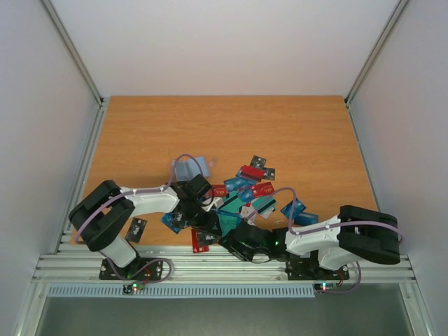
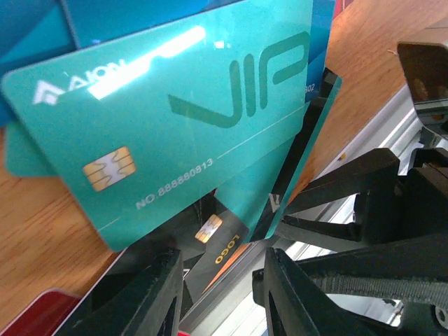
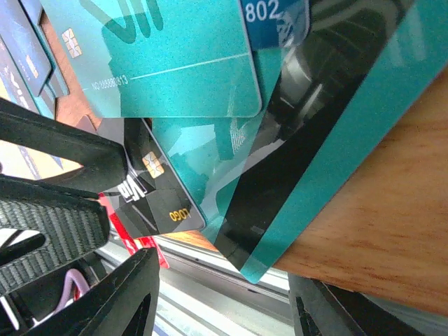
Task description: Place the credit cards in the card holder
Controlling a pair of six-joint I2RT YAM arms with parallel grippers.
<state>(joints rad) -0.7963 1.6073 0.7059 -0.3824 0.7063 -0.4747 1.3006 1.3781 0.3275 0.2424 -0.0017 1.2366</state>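
The left gripper (image 2: 217,297) fills the bottom of its wrist view. Its two black fingers are spread with nothing between them. Through the gap shows a black card (image 2: 218,245) with a gold chip and the word LOGO. The right gripper (image 3: 224,311) is also released, fingers wide apart, hanging at the near edge of the counter (image 1: 280,133) and clamping nothing.

The left arm (image 1: 147,199) reaches in from the near left corner. The right arm (image 1: 315,238) stretches along the near edge from the near right corner. Their wrists come close together by the middle of that edge.

The credit cards (image 1: 252,173) lie scattered and overlapping from the counter's middle down to the near edge. What appears to be the card holder (image 1: 196,166), showing a pale blue face, lies at the far left fringe of the scatter, beyond the left wrist.

A teal VIP card (image 2: 175,126) with a chip rests on top of the pile. Beneath it a striped teal card (image 3: 315,161) pokes its corner past the near edge. A blue card (image 3: 273,17) marked 802 is tucked behind. A red card (image 1: 199,240) lies at the near edge. One dark card (image 1: 137,228) lies apart, towards the near left corner.
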